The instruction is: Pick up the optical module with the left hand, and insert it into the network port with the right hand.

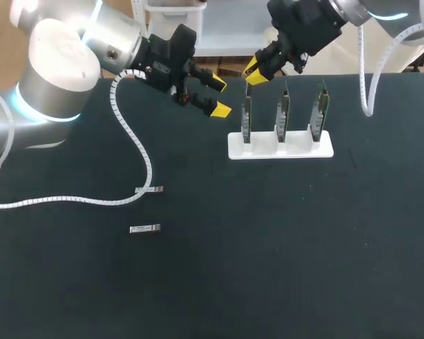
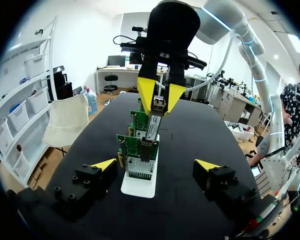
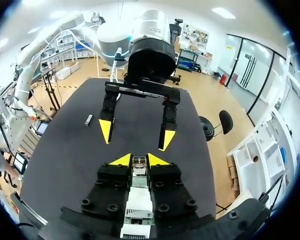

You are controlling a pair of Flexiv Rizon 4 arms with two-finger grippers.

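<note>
Right claw (image 3: 135, 161) grips the optical module (image 3: 138, 169), its tip at the mouth of the end card's network port (image 2: 149, 146). Left claw (image 1: 220, 97) hangs open alongside, empty. We're at insertion, I'd say: next comes a straight, well-aligned push.

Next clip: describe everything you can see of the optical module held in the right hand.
The optical module is a slim, silvery metal bar with a darker printed face. It is held roughly upright, with its upper end pinched from two sides by the yellow fingertips of the right hand. Its lower end points down at the network port on the nearest green card, which stands in the white stand. It cannot be seen whether it has entered the port. Nothing else touches it.
</note>
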